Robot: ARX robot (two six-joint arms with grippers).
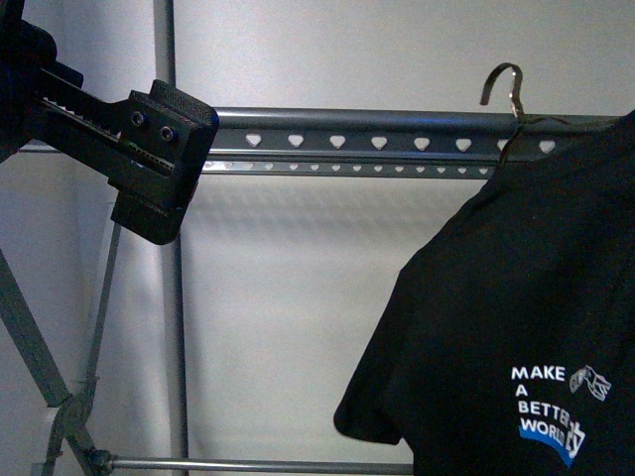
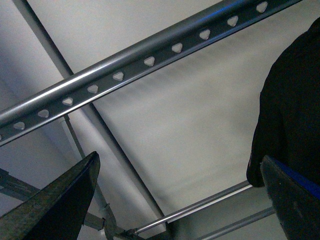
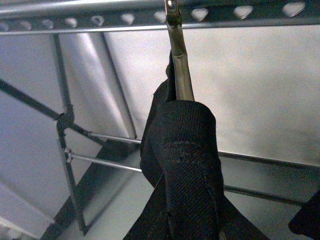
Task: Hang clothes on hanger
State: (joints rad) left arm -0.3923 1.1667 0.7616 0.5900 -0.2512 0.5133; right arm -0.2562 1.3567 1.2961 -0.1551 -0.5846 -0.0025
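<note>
Three close views, shared rail (image 1: 347, 121)

black T-shirt (image 1: 516, 297) | chest print, white: "MAKE A BETTER WORLD" | no other text readable

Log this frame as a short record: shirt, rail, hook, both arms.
shirt: black T-shirt hanging at the right, white print showing
rail: rack rail with heart-shaped holes, running level
hook: metal hook reaches the rail; seating unclear
left arm: left gripper in front of the rail's left stretch, jaws open, empty
right arm: right gripper holding the black shirt
</note>
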